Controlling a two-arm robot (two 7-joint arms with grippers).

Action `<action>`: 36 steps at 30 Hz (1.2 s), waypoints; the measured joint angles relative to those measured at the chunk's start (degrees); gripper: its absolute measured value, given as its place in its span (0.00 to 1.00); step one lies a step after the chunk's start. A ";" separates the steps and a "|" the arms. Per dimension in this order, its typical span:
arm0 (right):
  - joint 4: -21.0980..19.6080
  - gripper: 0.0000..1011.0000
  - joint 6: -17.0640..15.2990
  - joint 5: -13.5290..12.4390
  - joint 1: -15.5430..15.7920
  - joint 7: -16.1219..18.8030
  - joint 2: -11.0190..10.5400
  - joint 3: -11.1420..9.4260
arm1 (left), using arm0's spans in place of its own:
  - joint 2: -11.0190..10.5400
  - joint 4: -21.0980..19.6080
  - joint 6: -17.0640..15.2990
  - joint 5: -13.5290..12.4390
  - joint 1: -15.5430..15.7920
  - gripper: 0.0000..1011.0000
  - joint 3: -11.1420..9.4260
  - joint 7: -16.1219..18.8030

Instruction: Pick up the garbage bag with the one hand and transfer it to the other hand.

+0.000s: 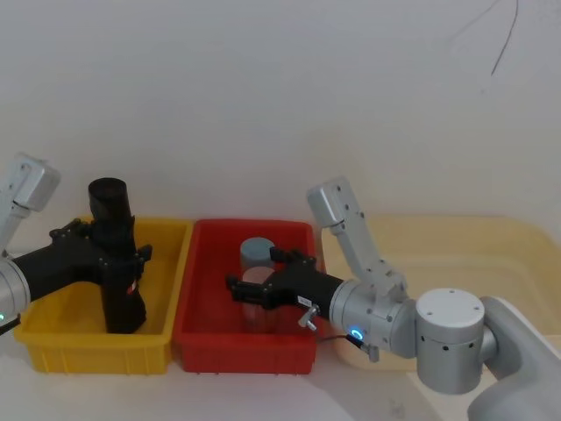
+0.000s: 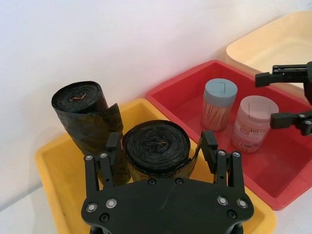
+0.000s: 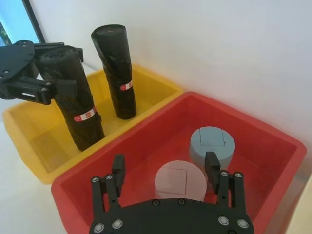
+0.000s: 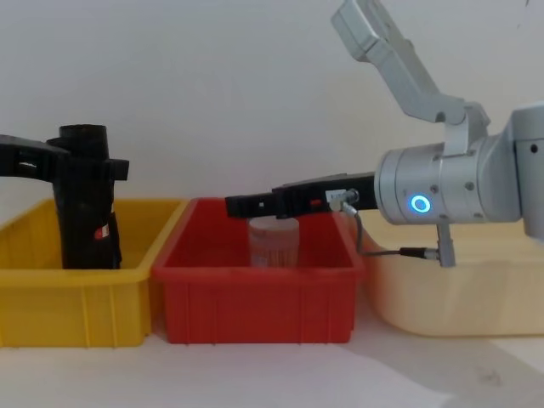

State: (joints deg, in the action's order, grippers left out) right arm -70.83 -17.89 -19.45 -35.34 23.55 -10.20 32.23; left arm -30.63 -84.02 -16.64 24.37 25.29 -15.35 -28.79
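Two black garbage bag rolls stand in the yellow bin (image 1: 53, 351). My left gripper (image 2: 161, 141) is open around the nearer garbage bag (image 2: 156, 145), its fingers on both sides of the roll near its top. That roll (image 3: 73, 97) carries a red label and its foot is low in the bin. The second roll (image 2: 80, 105) stands free just beyond it, near the wall. My right gripper (image 1: 254, 270), on the arm with the blue ring light (image 4: 418, 204), hangs open over the red bin (image 1: 197, 338), astride a pink-lidded jar (image 3: 180, 180).
Inside the red bin, a blue-lidded jar (image 3: 212, 144) stands beside the pink-lidded one. A cream tray (image 1: 491, 254) lies to the right of the red bin. The white wall runs close behind all the bins.
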 joint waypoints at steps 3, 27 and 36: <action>1.09 0.99 0.15 0.42 -0.69 0.30 0.21 0.29 | 0.02 0.06 0.03 0.02 0.04 0.99 -0.02 -0.05; 4.84 0.99 -0.64 3.01 -2.79 2.33 -0.14 1.40 | 0.04 0.20 0.13 0.07 0.18 0.99 -0.11 -0.17; 6.72 0.99 0.42 3.66 -3.35 2.17 0.47 1.09 | 0.03 0.20 0.13 0.06 0.18 0.99 -0.11 -0.17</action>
State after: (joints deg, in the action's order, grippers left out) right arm -64.11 -17.47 -15.79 -38.69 25.71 -9.73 33.32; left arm -30.60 -83.82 -16.50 24.43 25.46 -15.45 -28.96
